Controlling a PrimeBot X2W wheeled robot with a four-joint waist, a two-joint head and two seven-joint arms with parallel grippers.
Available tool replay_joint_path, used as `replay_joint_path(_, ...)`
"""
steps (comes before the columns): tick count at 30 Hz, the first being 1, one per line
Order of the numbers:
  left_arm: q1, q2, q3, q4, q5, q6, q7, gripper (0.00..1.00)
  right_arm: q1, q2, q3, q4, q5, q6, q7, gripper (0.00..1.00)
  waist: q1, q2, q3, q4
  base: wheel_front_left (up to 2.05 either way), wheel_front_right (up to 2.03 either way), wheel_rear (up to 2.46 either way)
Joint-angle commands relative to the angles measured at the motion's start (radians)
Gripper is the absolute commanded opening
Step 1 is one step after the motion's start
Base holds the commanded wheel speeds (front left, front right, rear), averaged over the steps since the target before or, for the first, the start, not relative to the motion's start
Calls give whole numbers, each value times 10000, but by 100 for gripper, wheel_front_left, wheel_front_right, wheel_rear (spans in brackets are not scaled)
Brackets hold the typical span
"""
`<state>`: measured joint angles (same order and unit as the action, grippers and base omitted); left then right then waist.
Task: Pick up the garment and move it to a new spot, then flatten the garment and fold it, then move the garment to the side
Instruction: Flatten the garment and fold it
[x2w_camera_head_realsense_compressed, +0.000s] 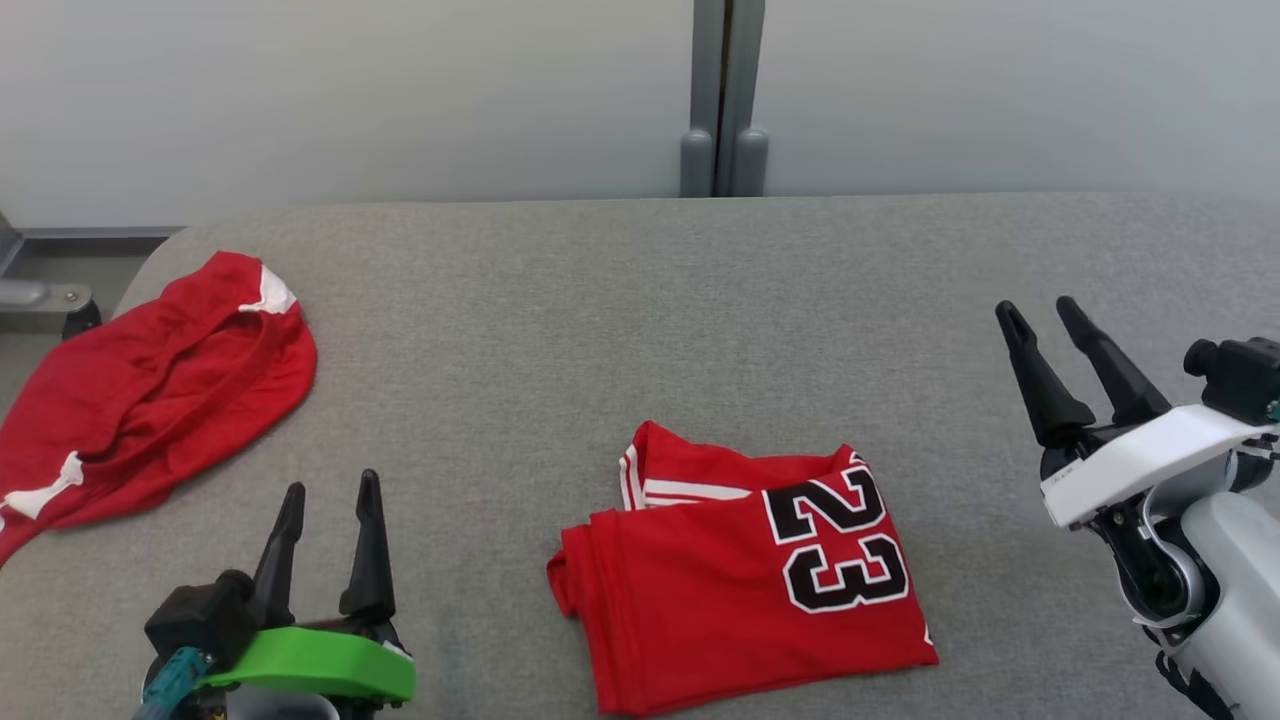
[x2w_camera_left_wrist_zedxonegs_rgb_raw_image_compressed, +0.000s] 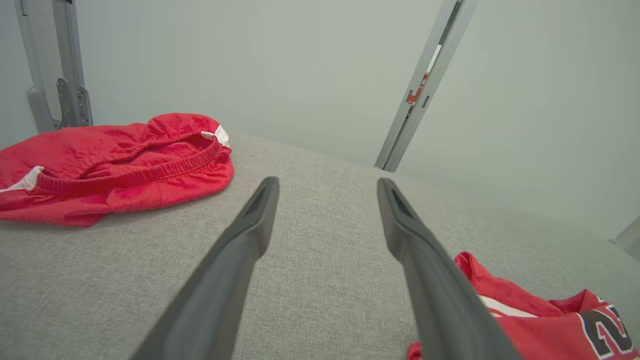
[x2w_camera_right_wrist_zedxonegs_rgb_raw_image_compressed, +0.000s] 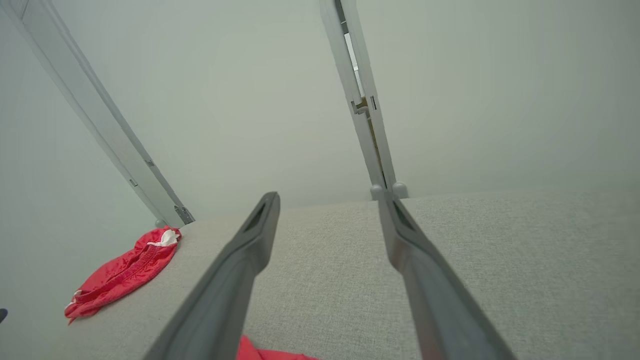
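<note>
A folded red garment (x2w_camera_head_realsense_compressed: 745, 575) with a black and white "23" lies near the front middle of the grey table (x2w_camera_head_realsense_compressed: 640, 330); its corner shows at the lower right of the left wrist view (x2w_camera_left_wrist_zedxonegs_rgb_raw_image_compressed: 545, 320) and a sliver at the bottom of the right wrist view (x2w_camera_right_wrist_zedxonegs_rgb_raw_image_compressed: 265, 354). My left gripper (x2w_camera_head_realsense_compressed: 330, 495) stands open to its left, above the table, fingers empty (x2w_camera_left_wrist_zedxonegs_rgb_raw_image_compressed: 327, 182). My right gripper (x2w_camera_head_realsense_compressed: 1040, 310) stands open to its right, raised, also empty (x2w_camera_right_wrist_zedxonegs_rgb_raw_image_compressed: 330, 197).
Crumpled red shorts (x2w_camera_head_realsense_compressed: 150, 390) with white trim lie at the table's left edge, also seen in the left wrist view (x2w_camera_left_wrist_zedxonegs_rgb_raw_image_compressed: 115, 167) and the right wrist view (x2w_camera_right_wrist_zedxonegs_rgb_raw_image_compressed: 125, 272). A pale wall with a grey post (x2w_camera_head_realsense_compressed: 725, 100) stands behind the table.
</note>
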<state>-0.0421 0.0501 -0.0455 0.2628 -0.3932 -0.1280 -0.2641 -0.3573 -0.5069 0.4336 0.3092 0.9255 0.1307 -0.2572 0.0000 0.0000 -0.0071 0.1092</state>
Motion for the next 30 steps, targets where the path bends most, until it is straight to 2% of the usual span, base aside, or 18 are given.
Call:
replay_joint_path(1, 88, 16, 89, -141, 109, -45, -1, 100, 122, 71, -170, -39, -471, 1, -68, 100, 0, 0, 25, -390, 0, 0, 0)
replay_joint_path(10, 188, 17, 466, -868, 433, -39, -1, 100, 1134, 1138, -1752, -850, -3685, -1, -79, 100, 0, 0, 26, -1184, 0, 0, 0)
replay_joint_path(16, 292, 82, 644, -923, 812, -39, -1, 100, 2189, 1839, -2559, -1146, -5017, -1, -79, 100, 0, 0, -45, -1386, 0, 0, 0)
replay_joint_path(21, 376, 70, 737, -811, 983, -39, -1, 100, 2634, 2381, -2988, -1275, -5667, -1, -80, 100, 0, 0, -43, -1436, 0, 0, 0)
replay_joint_path(30, 316, 46, 799, -688, 1077, -39, -1, 100, 2676, 2467, -3046, -1165, -5988, -1, -81, 100, 0, 0, -21, -1290, 0, 0, 0)
